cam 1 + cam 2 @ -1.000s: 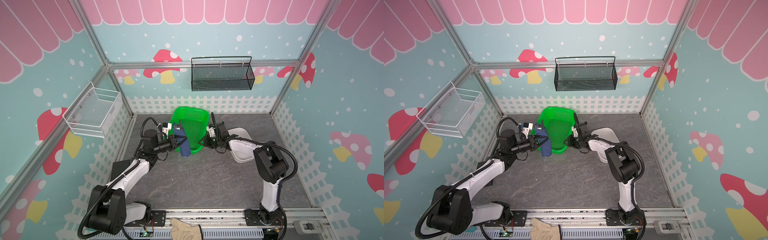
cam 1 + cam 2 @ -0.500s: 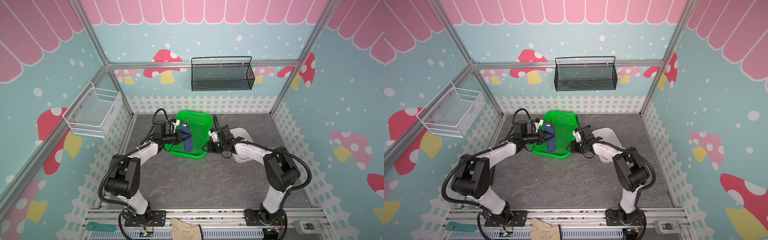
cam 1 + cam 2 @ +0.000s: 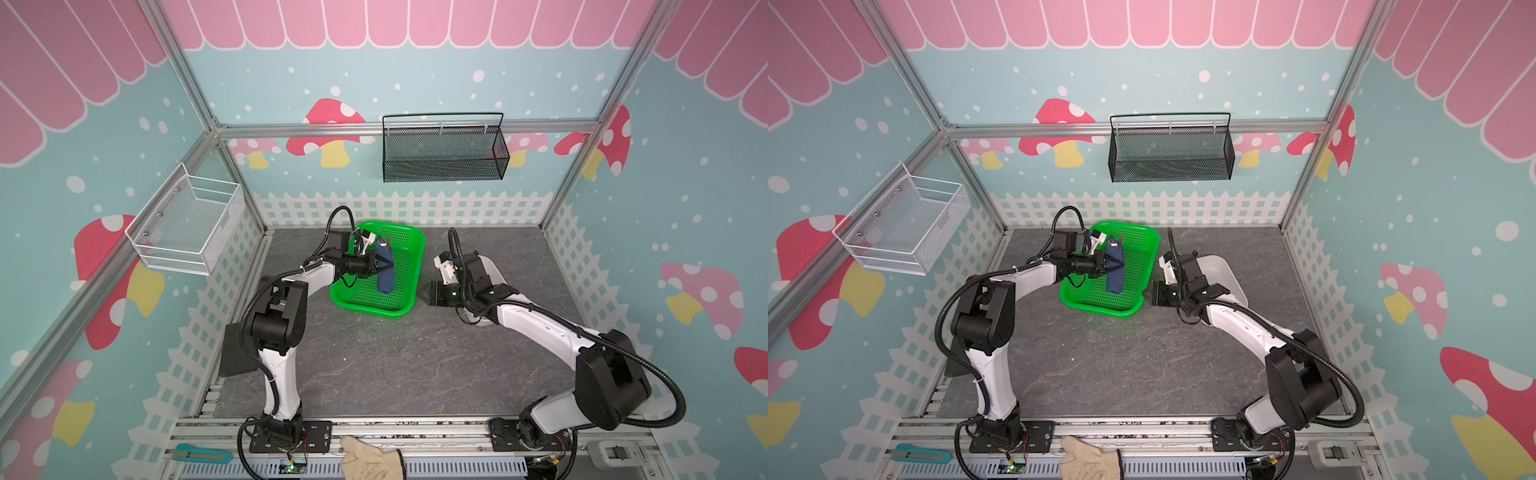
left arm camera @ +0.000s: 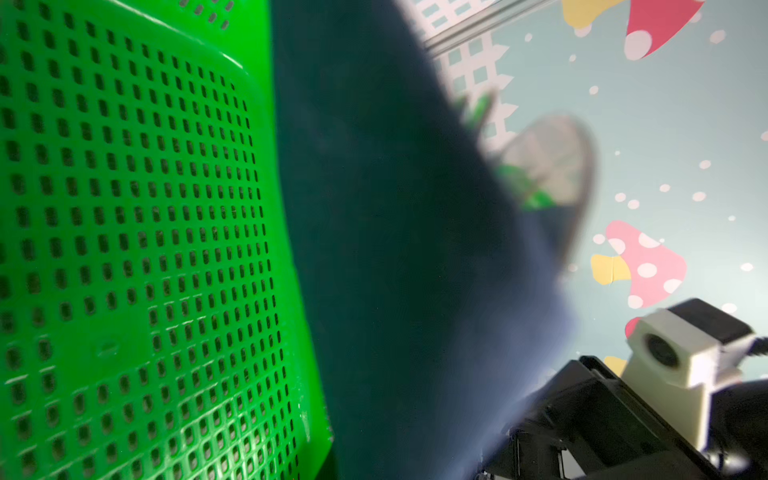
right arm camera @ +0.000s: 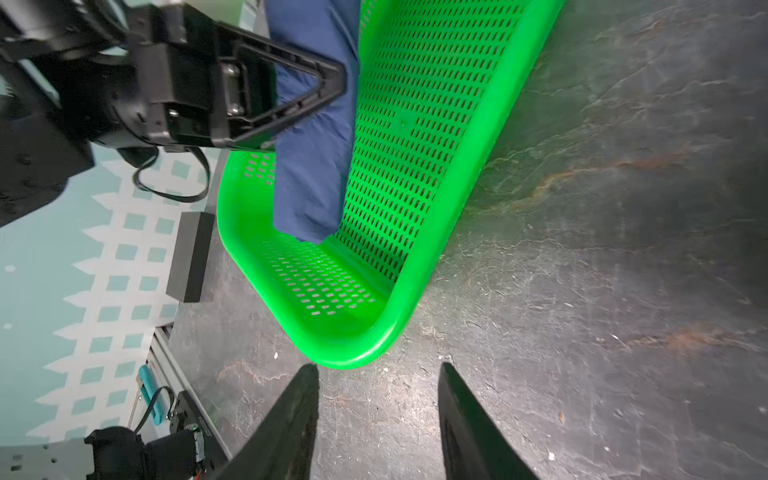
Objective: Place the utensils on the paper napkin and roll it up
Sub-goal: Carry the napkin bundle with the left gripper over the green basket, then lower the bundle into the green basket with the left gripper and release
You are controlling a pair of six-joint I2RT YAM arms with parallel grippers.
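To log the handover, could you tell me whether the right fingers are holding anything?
No, the right fingers stand apart with only table between them, beside the basket.

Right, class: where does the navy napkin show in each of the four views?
Top view: napkin, centre, over the basket.
Top view: same, slightly left of centre.
Left wrist: dark blur filling the middle, beside the basket.
Right wrist: hanging into the basket.
Shared landmark: the green basket.
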